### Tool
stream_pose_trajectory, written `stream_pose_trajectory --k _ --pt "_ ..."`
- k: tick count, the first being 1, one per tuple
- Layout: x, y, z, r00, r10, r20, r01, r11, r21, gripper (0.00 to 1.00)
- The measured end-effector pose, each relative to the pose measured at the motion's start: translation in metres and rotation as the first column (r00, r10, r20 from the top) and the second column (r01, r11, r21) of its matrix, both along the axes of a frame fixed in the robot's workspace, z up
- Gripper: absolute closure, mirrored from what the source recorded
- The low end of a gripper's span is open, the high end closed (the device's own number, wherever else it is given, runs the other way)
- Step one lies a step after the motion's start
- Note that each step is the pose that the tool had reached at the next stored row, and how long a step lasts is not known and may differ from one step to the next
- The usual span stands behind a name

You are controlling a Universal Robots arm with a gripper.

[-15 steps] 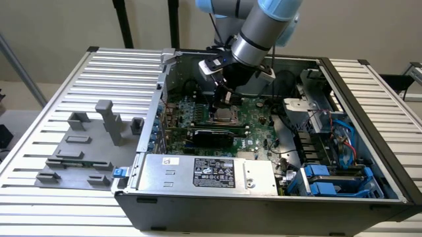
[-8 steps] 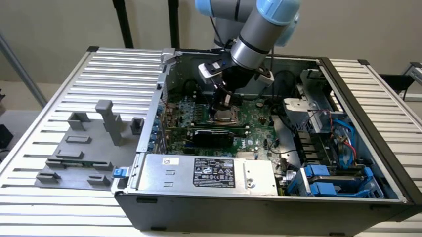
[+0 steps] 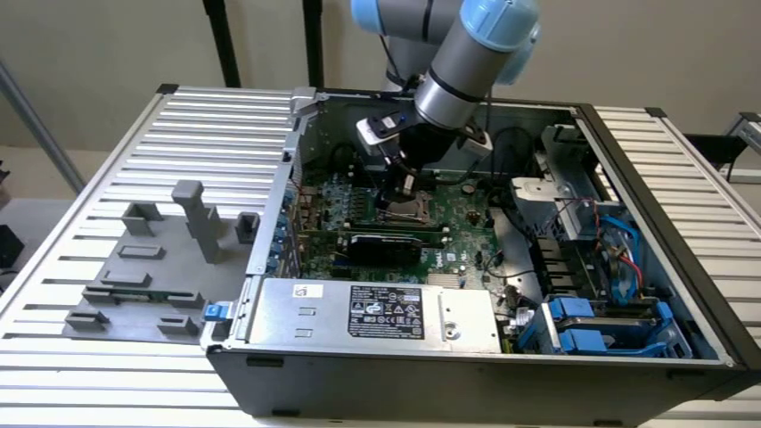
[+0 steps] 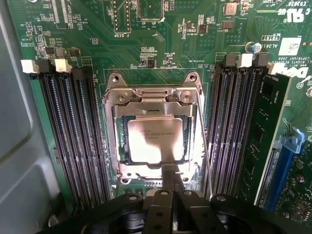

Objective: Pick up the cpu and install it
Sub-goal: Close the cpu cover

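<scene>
The cpu (image 4: 155, 139), a pale silver square chip, lies flat inside the metal socket frame (image 4: 115, 127) on the green motherboard (image 4: 161, 44). My gripper (image 4: 171, 171) hangs just above the socket, and its two dark fingers (image 4: 165, 187) are pressed together with their tips over the cpu's near edge. Nothing shows between the fingers. In the exterior view my gripper (image 3: 396, 192) reaches down into the open computer case (image 3: 356, 374), right over the socket (image 3: 414, 210).
Black memory slots (image 4: 73, 136) flank the socket on both sides, one holding a green memory stick (image 4: 268, 131). The thin socket lever (image 4: 204, 141) runs along one side. A power supply (image 3: 374, 312), blue drive bays (image 3: 601, 325) and cables fill the case. Grey fixture blocks (image 3: 155, 259) stand on the slatted table at the exterior view's left.
</scene>
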State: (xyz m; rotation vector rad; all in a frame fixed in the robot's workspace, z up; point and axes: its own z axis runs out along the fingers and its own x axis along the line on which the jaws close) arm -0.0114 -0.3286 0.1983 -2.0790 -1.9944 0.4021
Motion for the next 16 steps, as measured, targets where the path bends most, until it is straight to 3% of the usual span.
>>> stream_pose_trajectory --k 8,16 --pt "-0.001 0.0000 -0.0034 1.0000 -0.002 0.0000 0.002 1.0000 0.0017 0.89" --pt "-0.005 -0.0042 0.0138 1.0000 -0.003 -0.0026 0.003 1.0000 0.0076 0.89"
